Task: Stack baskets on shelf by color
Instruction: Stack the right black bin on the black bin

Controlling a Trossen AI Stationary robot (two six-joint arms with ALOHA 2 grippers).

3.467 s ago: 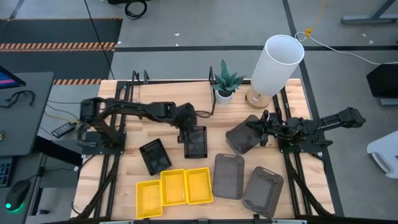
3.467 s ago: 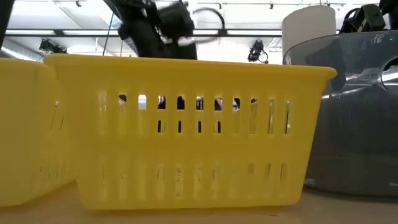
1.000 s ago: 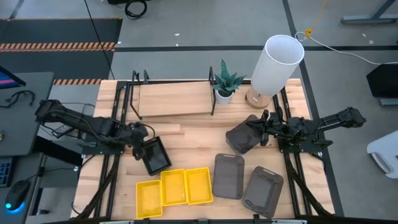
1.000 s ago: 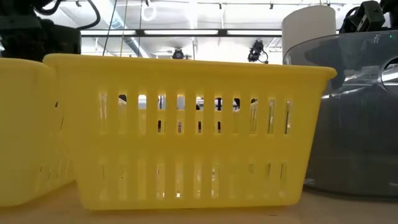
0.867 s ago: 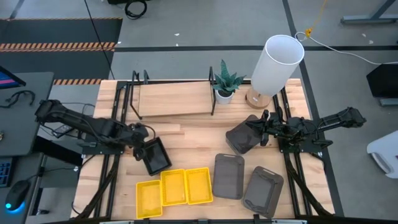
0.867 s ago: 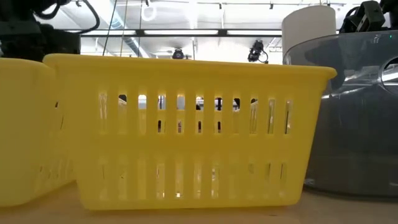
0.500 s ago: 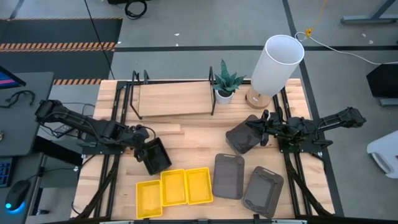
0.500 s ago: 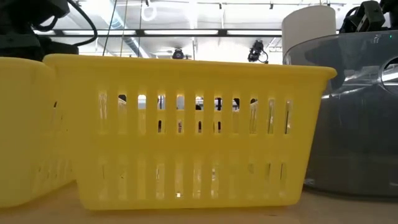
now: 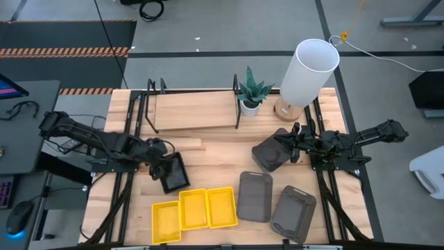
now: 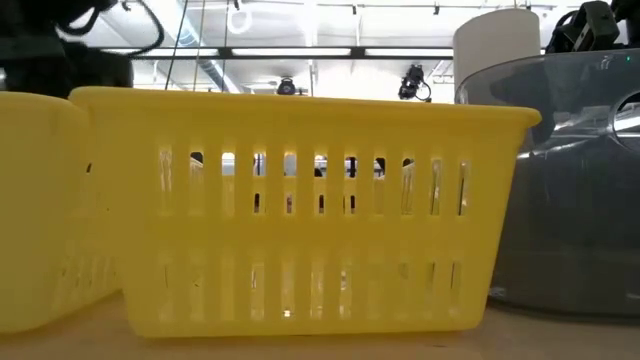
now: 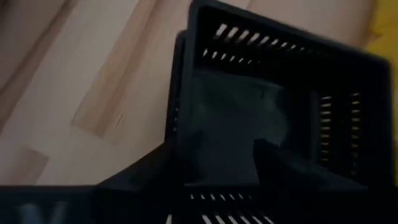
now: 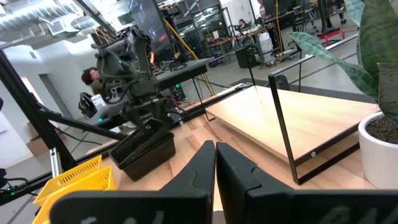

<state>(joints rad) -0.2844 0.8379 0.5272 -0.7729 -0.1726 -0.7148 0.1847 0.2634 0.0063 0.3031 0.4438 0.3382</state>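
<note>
Your left hand sits at about 9 o'clock on the tabletop, at the rim of the black basket stack; the left wrist view shows its dark fingers spread either side of the basket wall, parted rather than pinching. That stack rests on the tabletop just beside the yellow baskets, which lie in a row at 7 o'clock. Your right hand is at 3 o'clock, fingers together in its own wrist view, above the tilted grey basket. Two more grey baskets lie flat at 5 o'clock. At 12 o'clock the shelf stands with a bare board, the plant pot just beside its end rail, and a white lamp near it.
</note>
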